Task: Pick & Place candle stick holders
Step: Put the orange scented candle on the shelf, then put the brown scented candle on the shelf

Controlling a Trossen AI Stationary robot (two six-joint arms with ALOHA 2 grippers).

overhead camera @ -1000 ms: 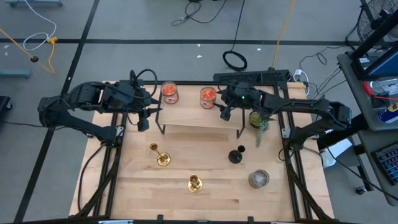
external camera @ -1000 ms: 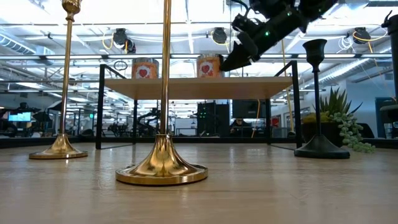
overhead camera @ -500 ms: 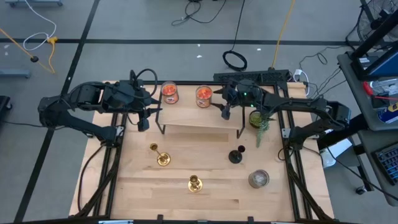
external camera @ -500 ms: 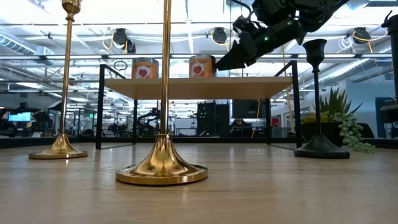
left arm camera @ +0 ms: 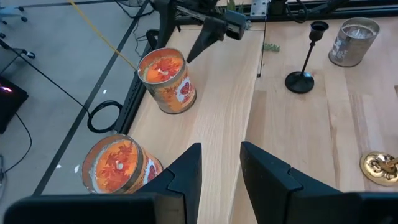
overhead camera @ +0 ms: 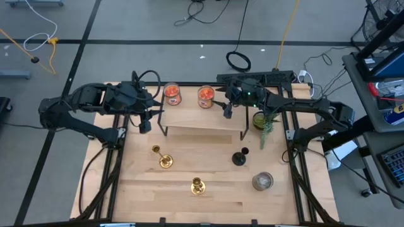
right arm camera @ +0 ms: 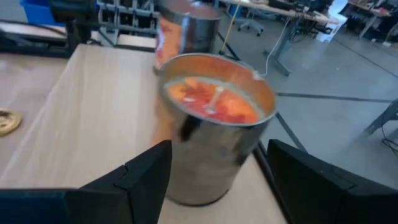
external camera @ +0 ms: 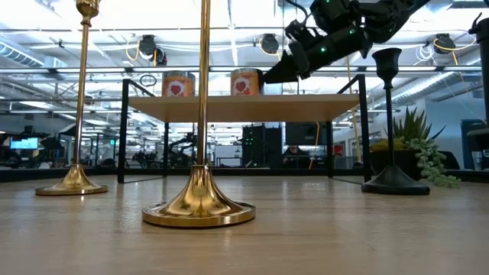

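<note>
Although the job is to move the candle stick holders, none of the three looks handled yet: the two gold holders (overhead camera: pixel 164 160) (overhead camera: pixel 197 186) and the black holder (overhead camera: pixel 239 157) all stand upright on the wooden table (overhead camera: pixel 214 202), in front of the raised wooden shelf (overhead camera: pixel 202 120), apart from each other and from both arms. So, as far as can be judged, the whole pick and place is still to do. The right gripper (overhead camera: pixel 228 113) hovers over the shelf's right part with its fingers spread wide and nothing between them; its own camera shows an orange jar candle (right arm camera: pixel 214 140) sitting in the gap just ahead of the fingers, not clamped. The left gripper (overhead camera: pixel 146 126) waits at the shelf's left end, partly open and empty, looking along the shelf toward the second orange jar candle (left arm camera: pixel 118 165). Both jars stand on the shelf's back edge. Right of the shelf sits a small green potted plant (overhead camera: pixel 262 123), and a grey jar candle (overhead camera: pixel 262 181) stands on the table in front of the plant, near the black holder. The table is pale wood planks framed by dark rails. Beyond it lies a grey floor with loose cables, and the low view shows a bright workshop with ceiling lights, desks and monitors behind the shelf.
</note>
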